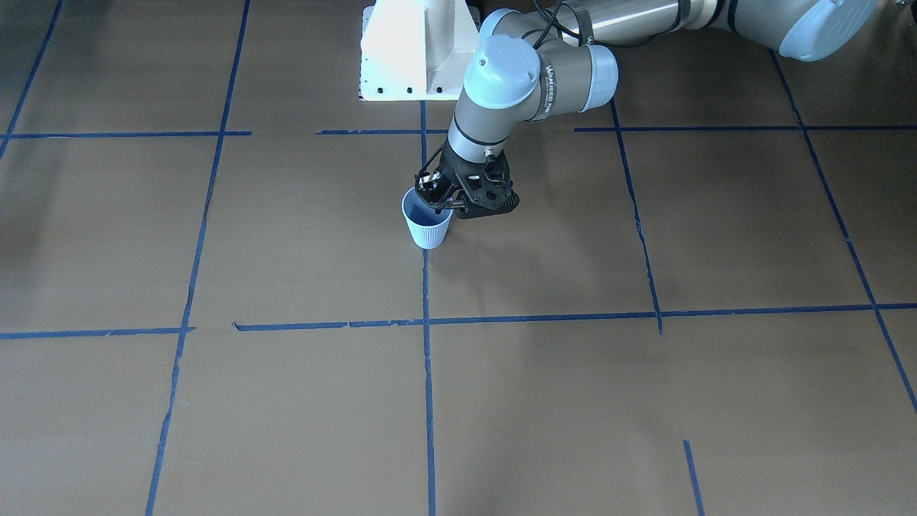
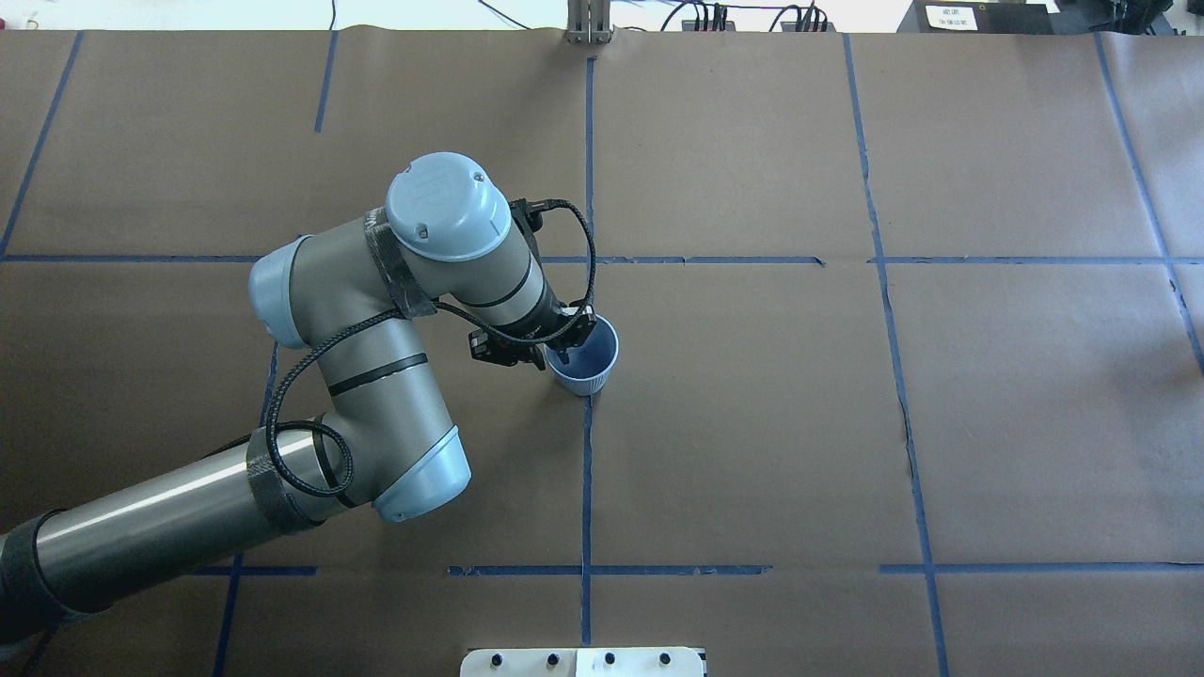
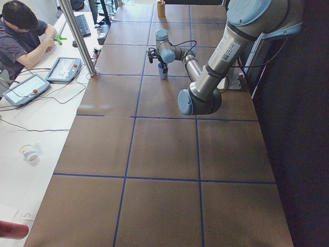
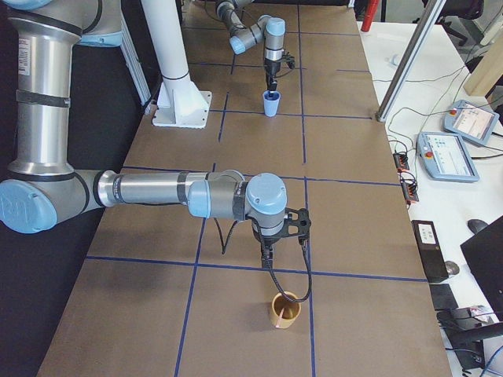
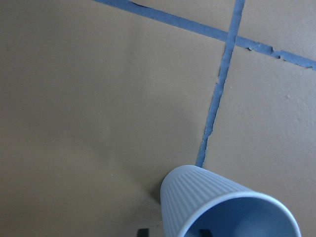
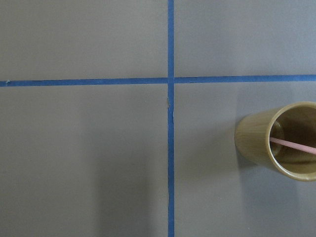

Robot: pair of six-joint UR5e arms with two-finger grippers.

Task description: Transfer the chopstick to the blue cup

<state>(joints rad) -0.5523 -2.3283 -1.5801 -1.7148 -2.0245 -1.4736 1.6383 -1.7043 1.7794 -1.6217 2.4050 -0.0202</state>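
The blue cup (image 1: 428,231) stands upright on the brown paper over a blue tape line; it also shows in the overhead view (image 2: 594,365) and the left wrist view (image 5: 197,202). My left gripper (image 1: 437,204) (image 2: 562,350) is at its rim, one finger inside and one outside, with a gap between them, so it looks open. The pink chopstick (image 6: 294,144) leans inside a tan cup (image 6: 254,143) (image 4: 284,310). My right gripper (image 4: 267,250) hangs above and just behind that cup. I cannot tell whether it is open or shut.
The white robot base (image 1: 408,50) stands close behind the blue cup. The operators' side table with tablets (image 4: 464,145) runs along the far edge, and a seated person (image 3: 20,31) is there. Blue tape lines grid the brown paper.
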